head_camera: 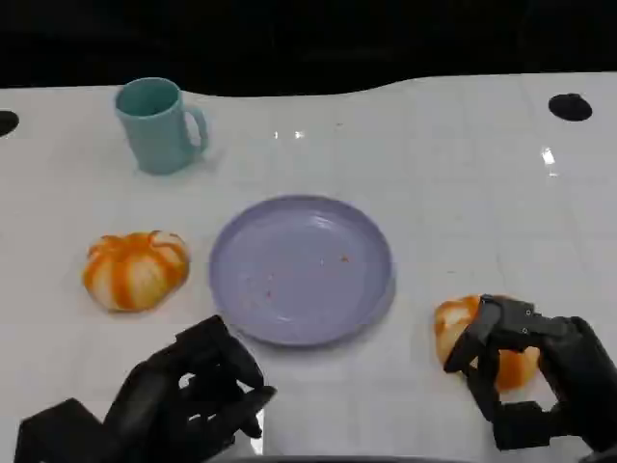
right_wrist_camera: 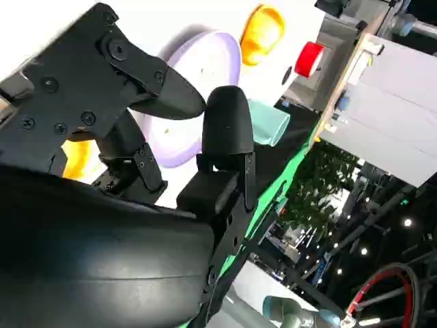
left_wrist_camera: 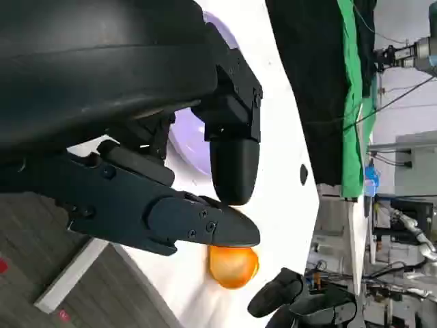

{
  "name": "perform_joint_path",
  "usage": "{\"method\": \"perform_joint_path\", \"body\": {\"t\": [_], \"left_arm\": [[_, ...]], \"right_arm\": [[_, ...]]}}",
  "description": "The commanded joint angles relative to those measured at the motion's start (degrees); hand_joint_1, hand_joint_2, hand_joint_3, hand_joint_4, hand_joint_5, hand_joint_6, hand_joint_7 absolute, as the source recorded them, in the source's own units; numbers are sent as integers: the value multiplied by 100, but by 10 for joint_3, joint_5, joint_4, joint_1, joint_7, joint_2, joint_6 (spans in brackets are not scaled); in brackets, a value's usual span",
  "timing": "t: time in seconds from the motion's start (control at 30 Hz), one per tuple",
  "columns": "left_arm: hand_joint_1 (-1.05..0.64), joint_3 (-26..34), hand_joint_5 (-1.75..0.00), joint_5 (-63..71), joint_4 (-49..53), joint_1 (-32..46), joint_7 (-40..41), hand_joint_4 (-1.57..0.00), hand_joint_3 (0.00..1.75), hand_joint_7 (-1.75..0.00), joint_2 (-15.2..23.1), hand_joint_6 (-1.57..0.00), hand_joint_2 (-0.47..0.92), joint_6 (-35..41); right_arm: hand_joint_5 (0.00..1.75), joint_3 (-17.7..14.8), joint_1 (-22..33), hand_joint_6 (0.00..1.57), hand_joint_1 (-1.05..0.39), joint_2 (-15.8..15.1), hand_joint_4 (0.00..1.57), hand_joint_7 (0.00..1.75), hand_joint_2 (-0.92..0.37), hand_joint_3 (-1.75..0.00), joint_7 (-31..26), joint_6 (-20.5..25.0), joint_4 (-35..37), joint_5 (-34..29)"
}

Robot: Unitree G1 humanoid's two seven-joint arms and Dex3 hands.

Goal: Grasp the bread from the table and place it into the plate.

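Two orange-and-white bread buns lie on the white table. One bun (head_camera: 135, 270) sits left of the lilac plate (head_camera: 302, 270). The other bun (head_camera: 461, 323) lies right of the plate, and my right hand (head_camera: 530, 376) reaches over its near side with fingers nearly closed above it; the bun still rests on the table. The left wrist view shows this bun (left_wrist_camera: 232, 266) with the right hand (left_wrist_camera: 293, 301) close beside it. An orange patch of it (right_wrist_camera: 78, 157) shows between the right hand's fingers. My left hand (head_camera: 193, 395) hovers near the plate's front left, loosely curled, holding nothing. The plate holds only crumbs.
A teal mug (head_camera: 159, 125) stands upright at the back left. A dark hole (head_camera: 570, 106) marks the table's far right. The table's front edge runs just under both hands. Beyond the table the right wrist view shows a red object (right_wrist_camera: 308, 58).
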Motion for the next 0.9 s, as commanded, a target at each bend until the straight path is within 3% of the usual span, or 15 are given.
{"method": "perform_joint_path", "body": {"t": [0.03,0.9], "left_arm": [[-59,5,-175,-2,0,2,-3,-67,15,-163,8,-56,92,-6],[-60,6,-175,1,3,-3,-2,-69,16,-164,7,-57,92,-7]], "right_arm": [[175,-9,1,83,-14,-6,89,134,-31,-134,-2,4,-8,5],[174,-13,-1,82,-16,-4,86,132,-33,-129,-4,10,-12,9]]}}
